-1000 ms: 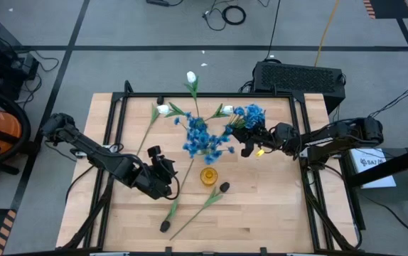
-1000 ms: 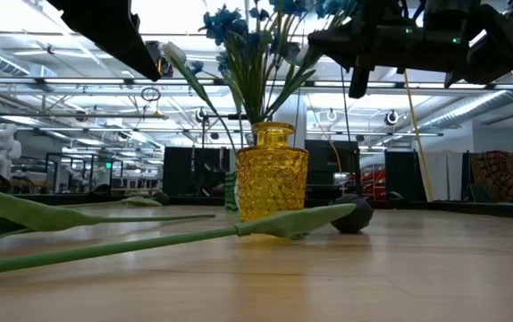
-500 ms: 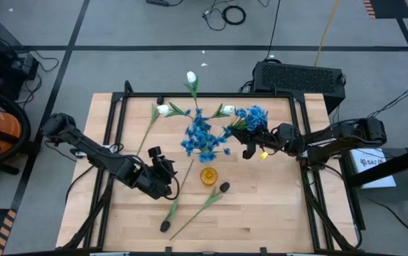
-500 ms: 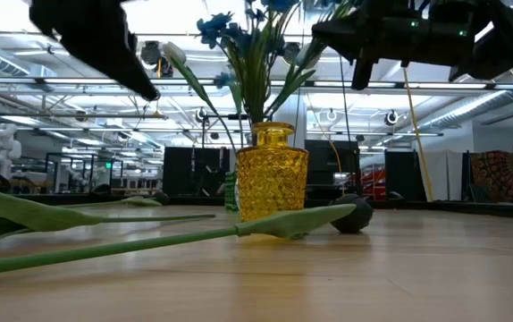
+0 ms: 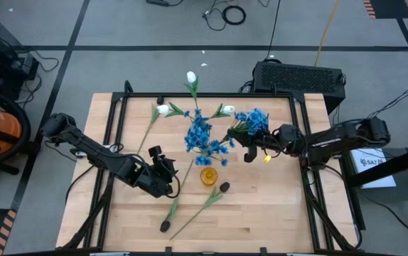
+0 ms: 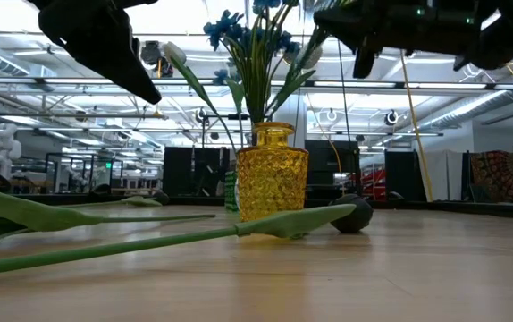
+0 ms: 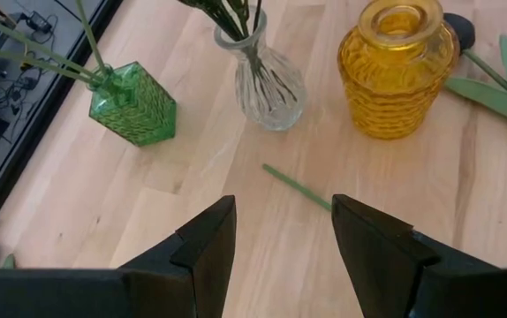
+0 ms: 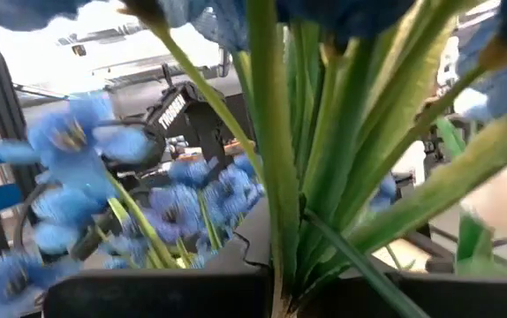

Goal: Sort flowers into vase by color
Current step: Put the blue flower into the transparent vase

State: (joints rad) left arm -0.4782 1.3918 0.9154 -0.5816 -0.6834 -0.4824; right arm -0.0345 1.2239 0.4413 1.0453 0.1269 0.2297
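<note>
nearest the front edge of the pale wooden desk [image 5: 261, 213], two small dark near-black buds on long thin green stems [image 5: 220, 189] lie flat, one bud just beside the landmark, the amber textured glass vase [image 5: 208, 176], the other [image 5: 164, 226] further towards the front edge. left of the amber vase hovers the left pincer [image 7: 278, 231], its dark fingers [image 7: 208, 243] spread well apart and holding nothing. beyond the amber vase stands a clear ribbed glass vase [image 7: 270, 84] with a bushy bright-blue flower cluster [image 5: 204, 139] in it, and beside that a green square glass vase [image 7: 133, 103] with thin green stems (their heads can't be seen from the left wrist). right of the amber vase and above the desk, the right pincer [image 5: 249, 152] is clamped on a bunch of bright-blue flowers on green stems [image 5: 250, 121]. farthest off, white tulip buds on leafy stems [image 5: 190, 77] spread towards the back edge.
</note>
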